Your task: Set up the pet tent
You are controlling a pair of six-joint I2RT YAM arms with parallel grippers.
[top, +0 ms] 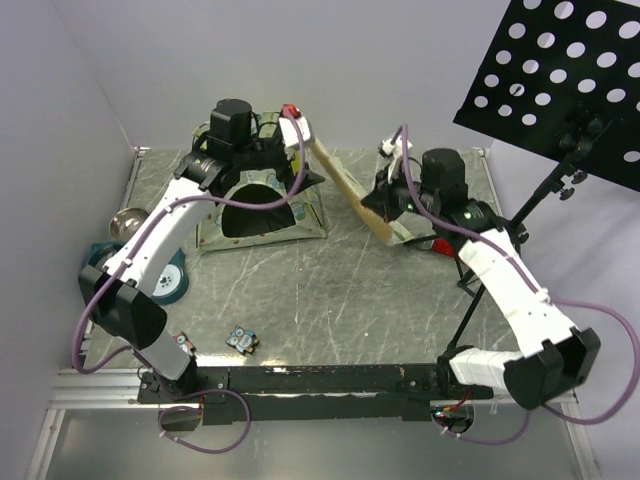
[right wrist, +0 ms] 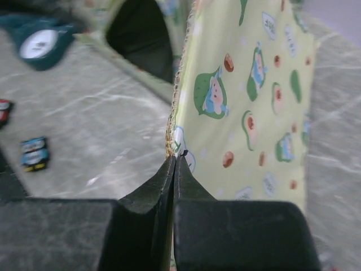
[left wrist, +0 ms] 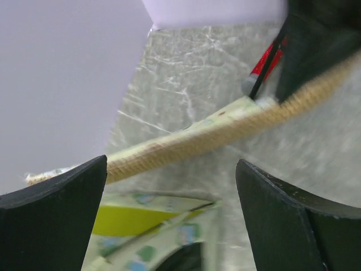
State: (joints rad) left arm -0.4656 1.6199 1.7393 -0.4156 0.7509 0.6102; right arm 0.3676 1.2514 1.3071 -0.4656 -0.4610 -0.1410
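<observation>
The pet tent stands at the back left of the table, a cream-green avocado-print dome with a dark arched opening facing the front. My left gripper hovers over its top, open and empty; in the left wrist view the tent's lime-yellow panel lies between and below the spread fingers. My right gripper is shut on the edge of the flat avocado-print mat, held on edge and slanting toward the tent. The right wrist view shows the shut fingertips on the mat, with the tent opening beyond.
A metal bowl and a teal round dial sit at the left edge. A small printed card lies near the front. A black perforated panel on a stand rises at the right. A red object sits by the stand.
</observation>
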